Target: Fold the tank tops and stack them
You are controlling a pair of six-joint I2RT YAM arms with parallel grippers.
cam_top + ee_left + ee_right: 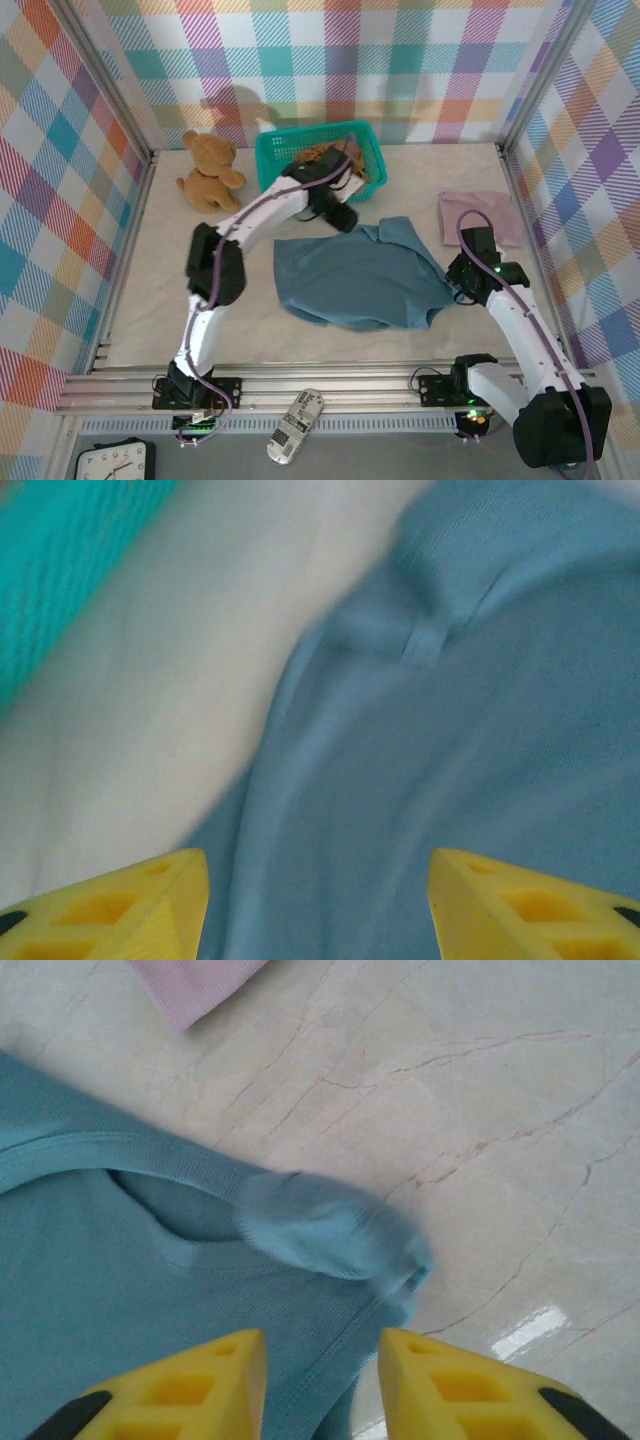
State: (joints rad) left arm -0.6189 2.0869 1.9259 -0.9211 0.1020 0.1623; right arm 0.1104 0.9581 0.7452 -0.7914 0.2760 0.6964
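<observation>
Top external: slate blue tank top [360,275] lies spread at centre, pink tank top [478,215] folded far right. Jaws apart, holding nothing: left gripper [340,215] & right gripper [462,278], over blue's edges. Prob mid-fold; next needs fresh edge pinches

Matt ribbed blue cloth top [120,1290], glossy marbled tabletop [520,1130], plastic mesh basket [275,150]

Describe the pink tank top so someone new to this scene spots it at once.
Start at the pale marble-look table and go to its right edge, toward the far side. There lies the pink tank top, folded into a flat rectangle. It is pale pink, and smaller and tidier than the slate blue tank top spread loosely across the middle.
</observation>
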